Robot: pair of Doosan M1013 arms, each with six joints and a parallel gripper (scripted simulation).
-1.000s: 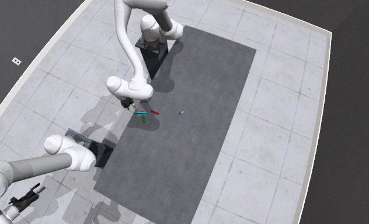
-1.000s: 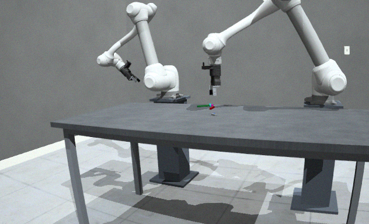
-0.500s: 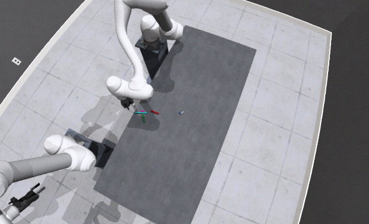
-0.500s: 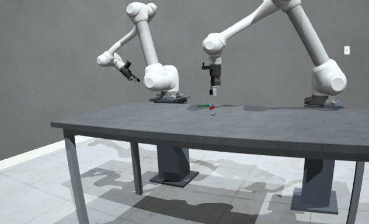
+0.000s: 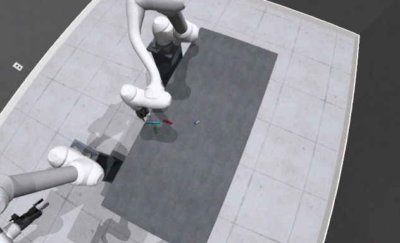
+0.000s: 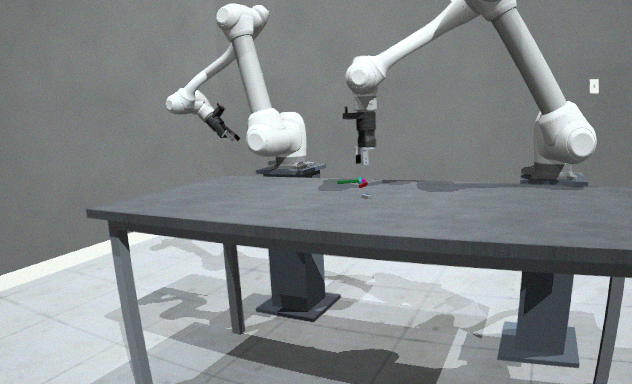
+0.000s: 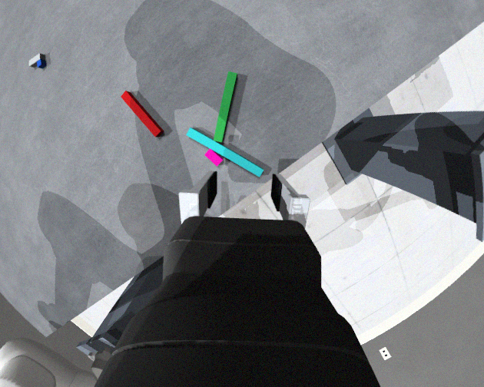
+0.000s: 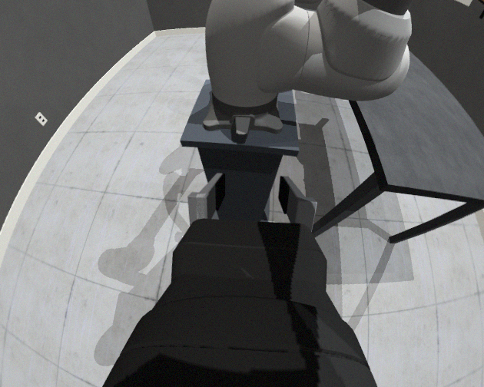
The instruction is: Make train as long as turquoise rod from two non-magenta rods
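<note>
Turquoise rod [image 5: 153,122] [image 6: 360,180] [image 7: 225,152], L gripper [image 5: 147,116] [image 6: 362,161] [image 7: 244,191] above, wide open
</note>
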